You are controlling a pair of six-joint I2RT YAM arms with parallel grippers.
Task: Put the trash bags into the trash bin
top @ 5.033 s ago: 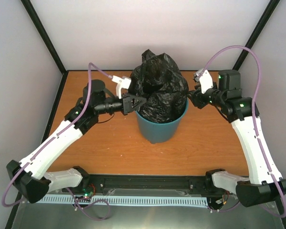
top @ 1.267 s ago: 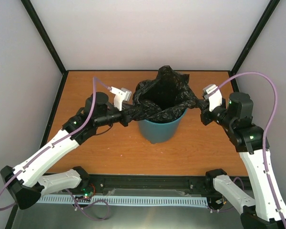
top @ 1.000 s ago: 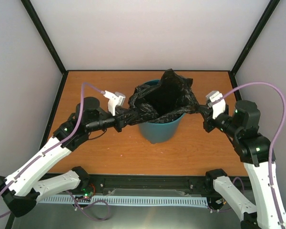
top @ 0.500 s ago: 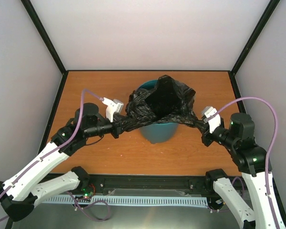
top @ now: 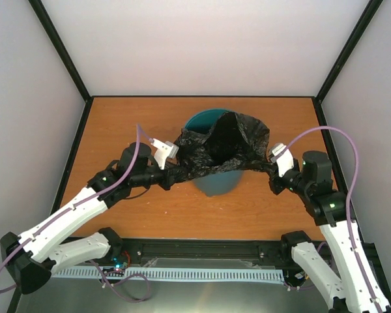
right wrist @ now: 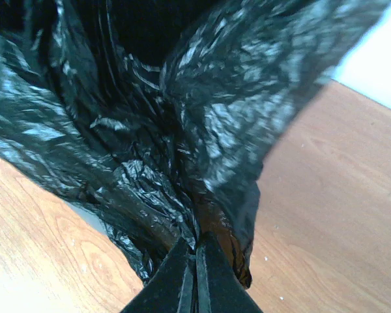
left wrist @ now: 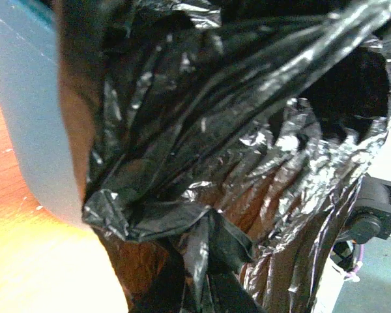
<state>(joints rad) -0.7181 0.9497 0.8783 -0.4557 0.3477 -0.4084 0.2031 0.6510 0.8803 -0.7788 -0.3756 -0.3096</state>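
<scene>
The shiny, wrinkly black trash bag [top: 225, 147] is stretching open over the teal trash bin [top: 201, 120], which is standing on the middle of the surface [top: 114, 127]. The left tool [top: 164, 177] and right tool [top: 274, 175] are each pinching a bag edge, well inside the surface's edges.

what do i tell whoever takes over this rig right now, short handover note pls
Grippers: left gripper shut on the trash bag, at its left edge; right gripper shut on its right edge.
Where: the bag is stretched between them, mouth open over the trash bin, which stands mid-table. Film drapes over the near and right rim; the far-left rim is bare.
Done: bag spread open and partly over the bin.
Left: work the bag down inside the bin, then let go. How deep it hangs inside cannot be seen.
</scene>
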